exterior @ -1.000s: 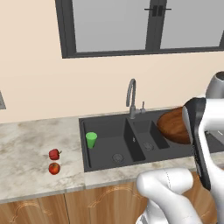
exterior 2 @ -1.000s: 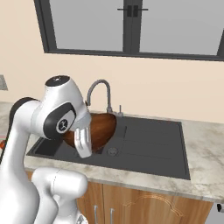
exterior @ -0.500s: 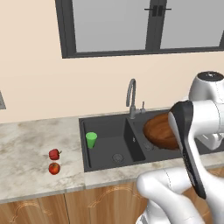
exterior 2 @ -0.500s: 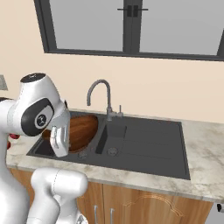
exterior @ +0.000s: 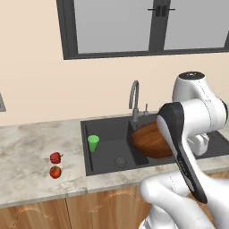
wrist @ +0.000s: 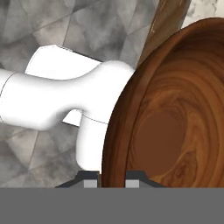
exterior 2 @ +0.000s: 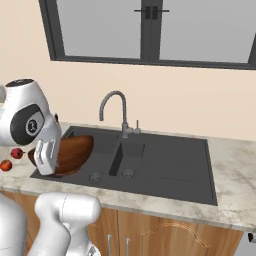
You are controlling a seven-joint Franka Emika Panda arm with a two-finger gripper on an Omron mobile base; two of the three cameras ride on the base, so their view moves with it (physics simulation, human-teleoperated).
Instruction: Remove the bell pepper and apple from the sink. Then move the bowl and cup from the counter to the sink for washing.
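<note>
with the bell pepper (exterior: pixel 55 157) and apple (exterior: pixel 55 171) lying out on the bench (exterior: pixel 27 152) and the cup (exterior: pixel 93 143) standing in the sink (exterior: pixel 107 152), the jaws are pinching the bowl's (exterior: pixel 150 141) rim, holding it tilted over the basin, leaving only its setting-down.

Dark-framed window (exterior: pixel 147 27) above wall
</note>
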